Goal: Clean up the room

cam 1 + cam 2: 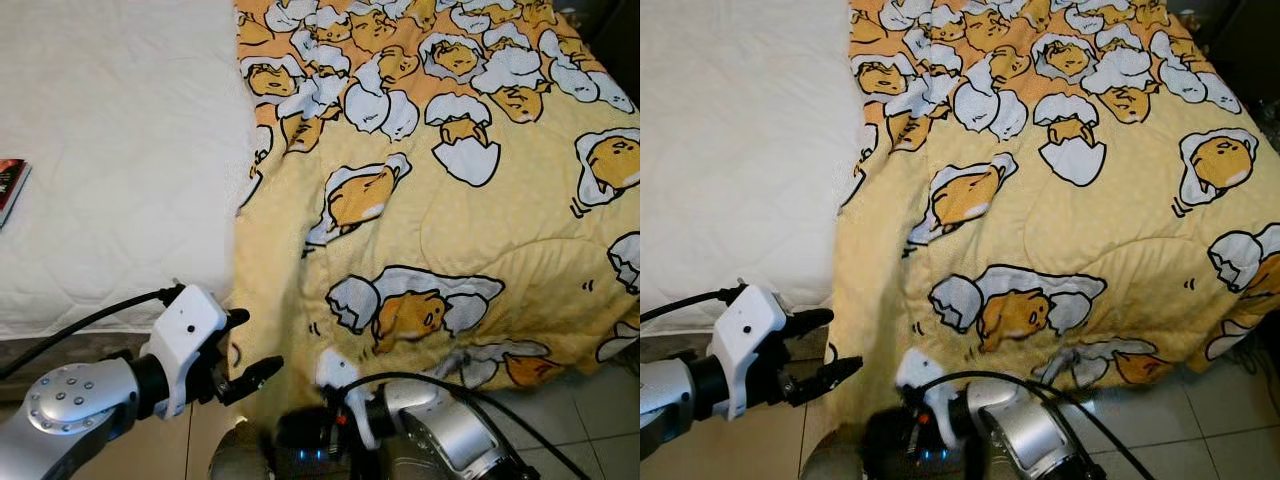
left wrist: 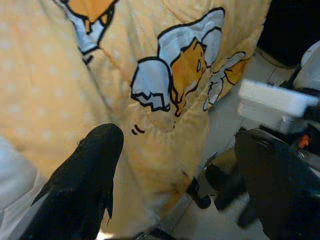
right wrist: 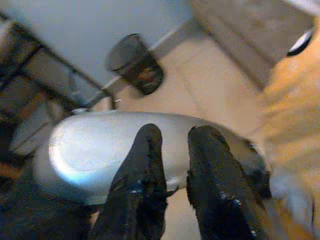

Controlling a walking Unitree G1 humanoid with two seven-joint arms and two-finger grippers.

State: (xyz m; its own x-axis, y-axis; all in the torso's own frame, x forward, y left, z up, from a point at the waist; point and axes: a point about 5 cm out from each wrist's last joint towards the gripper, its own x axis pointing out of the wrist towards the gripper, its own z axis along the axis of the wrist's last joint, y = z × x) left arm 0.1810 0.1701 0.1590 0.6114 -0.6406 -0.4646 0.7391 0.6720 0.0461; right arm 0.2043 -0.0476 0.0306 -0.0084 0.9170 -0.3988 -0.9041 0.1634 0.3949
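Yellow egg-print quilt (image 1: 430, 200) covers the bed's right half and hangs over the foot edge; bare white mattress (image 1: 110, 160) on the left. Left gripper (image 1: 245, 350) fingers spread, just beside the quilt's hanging corner, not gripping. Right gripper (image 3: 172, 150) low, fingers nearly together, holding nothing.

Home bedroom: bed (image 1: 110, 150) with cartoon quilt (image 1: 450, 220)
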